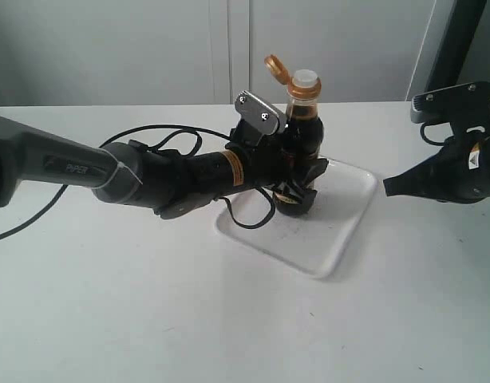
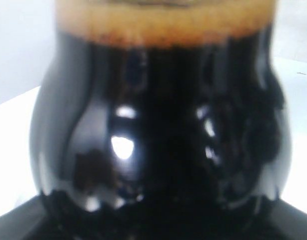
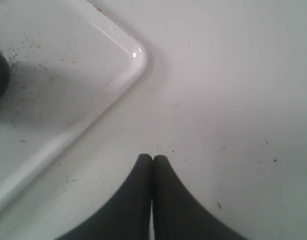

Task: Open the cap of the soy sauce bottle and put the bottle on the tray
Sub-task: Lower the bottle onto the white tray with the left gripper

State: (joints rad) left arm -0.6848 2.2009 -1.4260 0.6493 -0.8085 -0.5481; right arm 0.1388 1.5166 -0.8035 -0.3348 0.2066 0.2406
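Small clear glass soy sauce bottle (image 1: 302, 128) of dark liquid, upright over the flat white rectangular plastic tray (image 1: 345, 219), base showing below the left gripper's fingers, but contact with the tray cannot be told. Golden-bronze flip-top cap (image 1: 277, 69) hinged open and tilted back, white spout (image 1: 304, 78) exposed just beside it. Left gripper clenched around the bottle's lower body, black fingers wrapped on either side; dark glass and a foamy brown line at the neck (image 2: 163, 30) filling the left wrist view, bottle (image 2: 158, 135) pressed close between the jaws. Black cable (image 1: 169, 140) looped along the left arm behind the gripper. Right gripper (image 1: 393, 185) well apart from the bottle, beyond the tray's far corner, hovering over the white tabletop (image 1: 149, 319); black fingertips (image 3: 143, 170) pressed together, holding nothing. Rounded corner of the tray (image 3: 133, 65) just ahead of those closed tips, faint dark specks scattered on its floor.
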